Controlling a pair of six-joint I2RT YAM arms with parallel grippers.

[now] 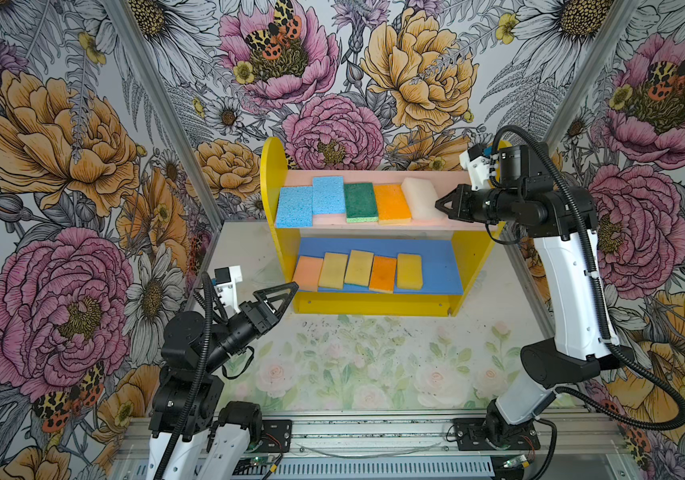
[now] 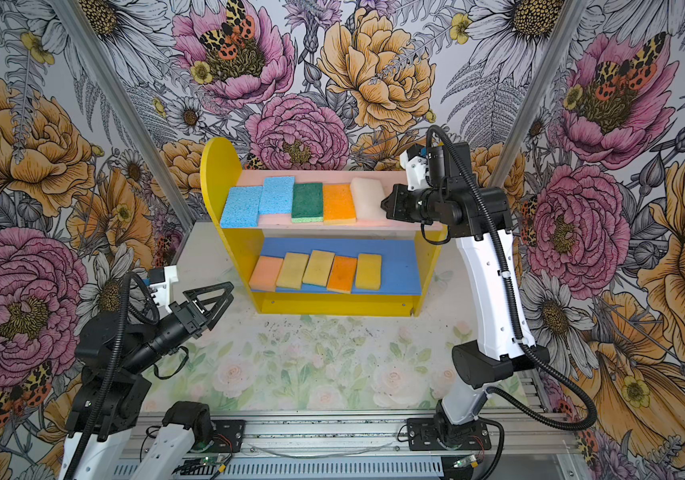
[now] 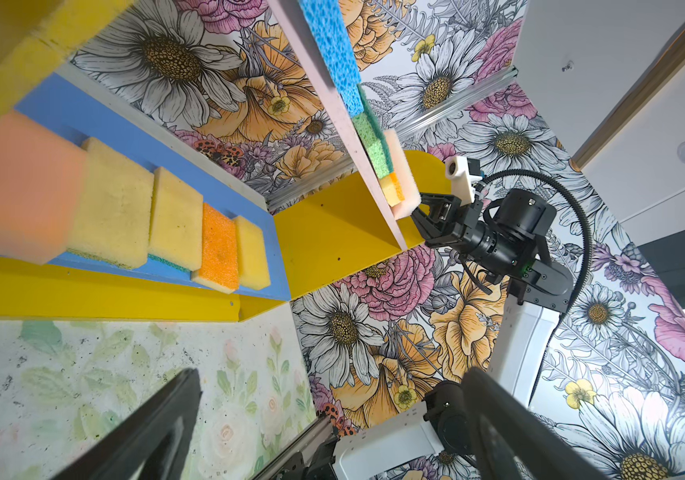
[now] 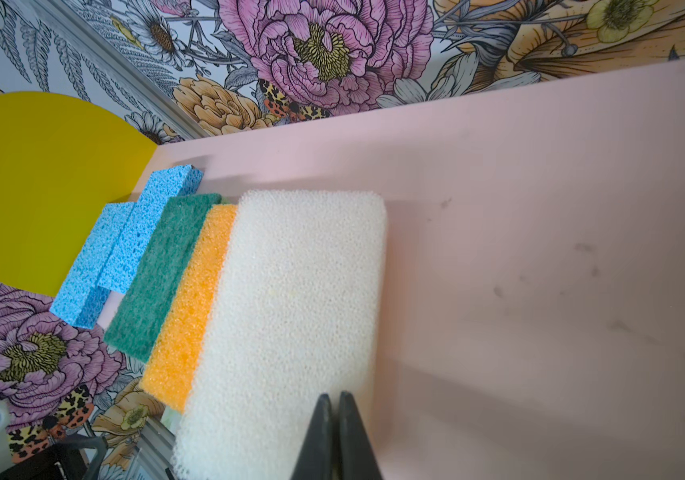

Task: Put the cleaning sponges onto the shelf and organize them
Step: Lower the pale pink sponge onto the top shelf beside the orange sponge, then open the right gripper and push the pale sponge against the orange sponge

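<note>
The shelf [image 1: 272, 166] stands at the back with cleaning sponges on both boards. On the pink upper board [image 1: 455, 183] lie two blue sponges [image 1: 294, 206], a dark green one [image 1: 360, 201], an orange one [image 1: 392, 203] and a cream-white one [image 1: 421, 198]. The blue lower board [image 1: 436, 266] carries a peach-pink sponge [image 1: 307, 272], three yellow ones [image 1: 358, 267] and an orange one [image 1: 383, 273]. My right gripper [image 4: 335, 395] is shut with nothing between its fingers, its tips at the white sponge's [image 4: 290, 311] near right edge. My left gripper [image 1: 293, 286] hangs open and empty by the shelf's lower left corner.
The right end of the pink board [image 4: 540, 249] is bare, as is the right end of the blue board. The pale floral tabletop [image 1: 374, 357] lies in front of the shelf. Floral walls close in on three sides, and an aluminium rail [image 1: 374, 432] runs along the front.
</note>
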